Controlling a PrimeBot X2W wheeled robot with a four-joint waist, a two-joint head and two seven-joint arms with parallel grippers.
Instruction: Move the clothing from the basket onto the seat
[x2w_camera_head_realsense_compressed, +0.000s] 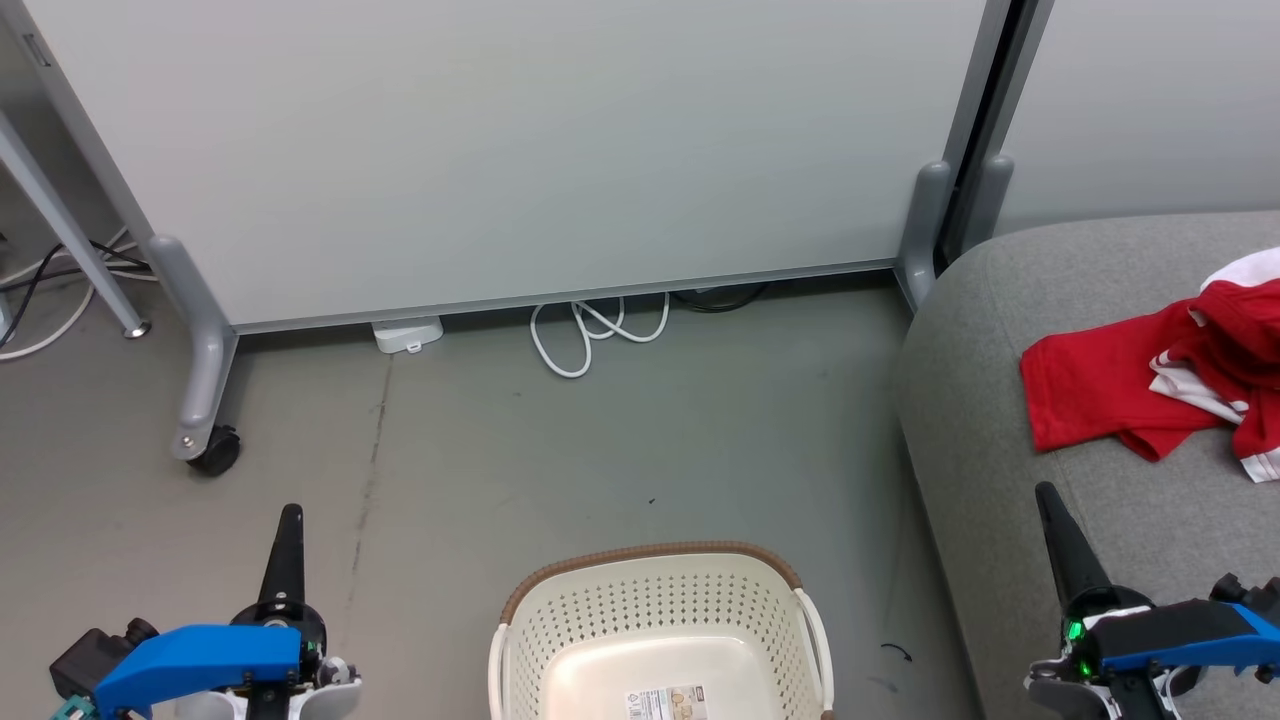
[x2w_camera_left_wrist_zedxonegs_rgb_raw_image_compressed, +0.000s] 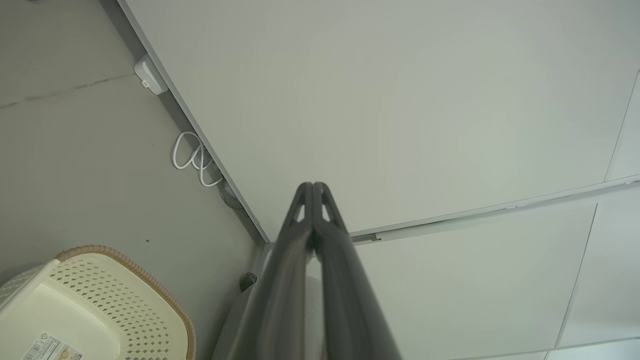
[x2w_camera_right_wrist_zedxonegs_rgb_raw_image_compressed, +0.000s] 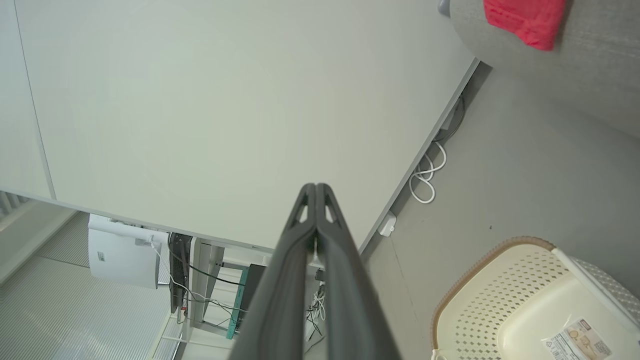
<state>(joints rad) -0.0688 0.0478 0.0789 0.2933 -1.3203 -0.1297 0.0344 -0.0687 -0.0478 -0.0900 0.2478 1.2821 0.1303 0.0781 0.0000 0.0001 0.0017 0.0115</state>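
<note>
Right end effector (x2w_camera_head_realsense_compressed: 1046, 495) (closed); clothing (x2w_camera_head_realsense_compressed: 1130, 390) cropped, perhaps bunched.

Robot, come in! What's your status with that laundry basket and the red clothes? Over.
Left hand and right hand shut, empty. Red clothing on the grey seat. Basket holds only its label. Nothing in the way.

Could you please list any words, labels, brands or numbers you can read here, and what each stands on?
Nothing here can be read as text.
Paper label on the floor of the basket: printed, but too small and blurred to read.
</note>
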